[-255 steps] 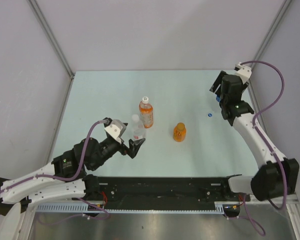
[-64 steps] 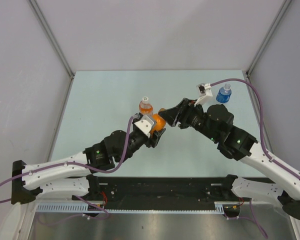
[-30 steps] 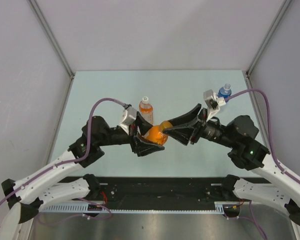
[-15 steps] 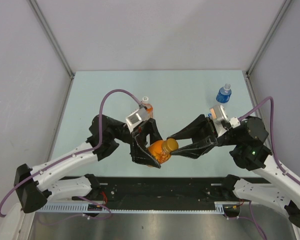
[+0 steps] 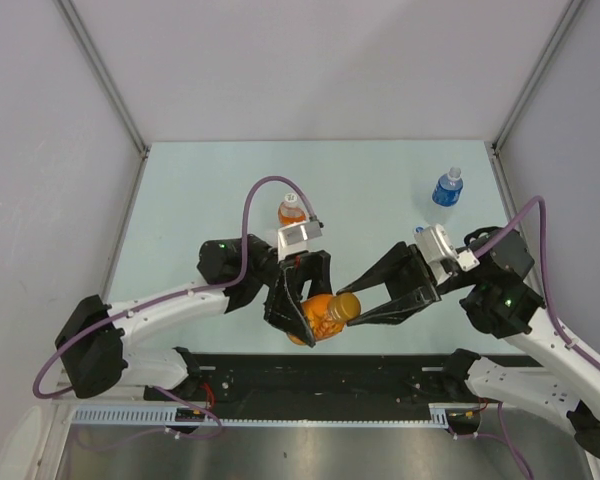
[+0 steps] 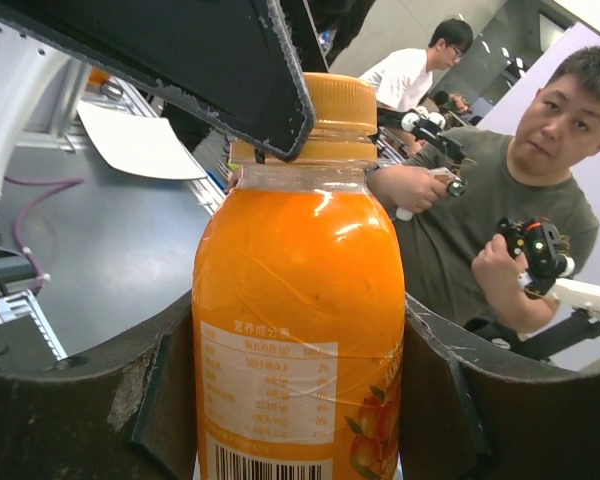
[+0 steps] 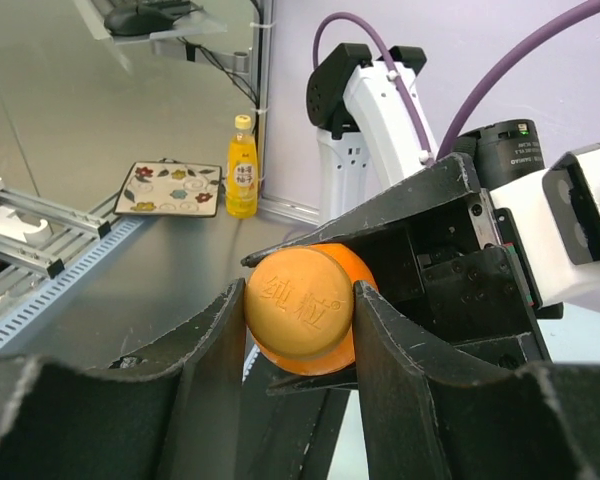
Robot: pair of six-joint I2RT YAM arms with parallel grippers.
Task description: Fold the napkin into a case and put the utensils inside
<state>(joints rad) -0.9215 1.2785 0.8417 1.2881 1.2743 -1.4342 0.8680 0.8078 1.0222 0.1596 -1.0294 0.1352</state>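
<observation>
No napkin and no utensils show in any view. An orange juice bottle (image 5: 323, 313) lies sideways in the air over the table's near edge, its cap (image 5: 347, 306) pointing right. My left gripper (image 5: 311, 325) is shut on the bottle's body (image 6: 300, 300), a finger (image 6: 165, 395) pressed on each side of the label. My right gripper (image 5: 354, 308) is shut on the orange cap (image 7: 298, 302), its fingers (image 7: 215, 340) squeezing it from both sides.
A bottle of orange drink with a white cap (image 5: 291, 210) stands behind the left arm at mid-table. A blue-labelled bottle (image 5: 446, 187) stands at the back right. The black rail (image 5: 320, 375) runs along the near edge, just under the held bottle.
Both arms have carried the orange bottle toward the near edge and tipped it from upright to nearly level. Both grips have closed on it.
</observation>
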